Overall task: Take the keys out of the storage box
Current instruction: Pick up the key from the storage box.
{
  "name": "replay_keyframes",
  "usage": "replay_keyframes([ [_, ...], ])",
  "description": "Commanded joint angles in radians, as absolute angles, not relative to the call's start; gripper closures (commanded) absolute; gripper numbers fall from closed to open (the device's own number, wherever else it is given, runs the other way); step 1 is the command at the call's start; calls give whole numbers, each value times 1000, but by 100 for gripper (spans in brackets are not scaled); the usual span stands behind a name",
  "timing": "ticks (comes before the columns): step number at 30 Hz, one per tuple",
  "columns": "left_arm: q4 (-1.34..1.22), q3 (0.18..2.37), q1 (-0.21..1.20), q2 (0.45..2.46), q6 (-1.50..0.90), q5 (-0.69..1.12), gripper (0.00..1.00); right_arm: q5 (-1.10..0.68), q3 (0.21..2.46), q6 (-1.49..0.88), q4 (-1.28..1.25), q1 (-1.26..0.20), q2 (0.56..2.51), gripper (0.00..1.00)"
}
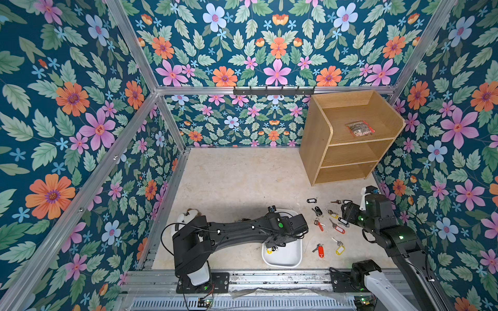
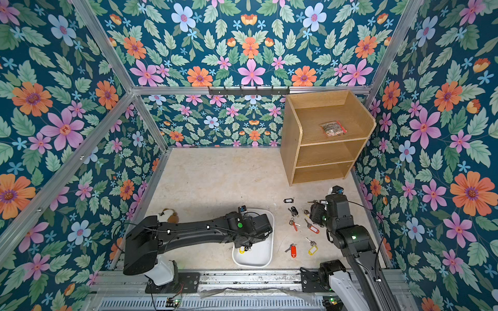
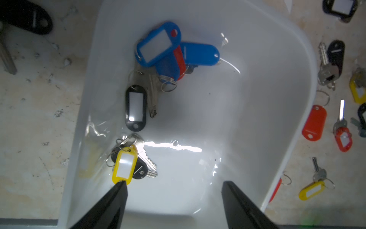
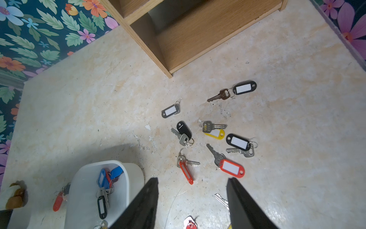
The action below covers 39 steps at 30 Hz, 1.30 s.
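left hand [image 3: 174, 183] sat wide open, empty, over the storage box [image 3: 277, 99]. inside it, the yellow-tagged key [image 3: 124, 165] lay off-centre at one fingertip [image 3: 120, 190], tag's long axis pointing away. this hand was nearer.

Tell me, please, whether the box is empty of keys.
Not empty. The left wrist view shows keys lying in the box, on blue tags, a black tag and a yellow tag.
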<state>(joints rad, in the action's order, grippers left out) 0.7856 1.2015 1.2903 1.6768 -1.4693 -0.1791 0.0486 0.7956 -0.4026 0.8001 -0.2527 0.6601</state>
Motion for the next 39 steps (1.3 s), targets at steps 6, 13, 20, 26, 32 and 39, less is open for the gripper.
replay_keyframes([
  [6,776,1178,1307,1694,-1685,-271,33,39,793,-397,776,-280,638,40],
  [13,773,1101,1331,1661,-1908,-307,45,35,790,-393,770,-301,603,40],
  [20,903,1244,1336,1790,-1960,-290,39,25,789,-389,764,-304,574,39],
  [26,940,1280,1322,1837,-1983,-279,40,31,789,-392,765,-325,554,39],
  [32,1070,1381,1319,1898,-1989,-290,42,34,788,-393,766,-339,550,38],
  [39,1125,1405,1319,1916,-2000,-262,59,35,789,-395,767,-344,550,38],
])
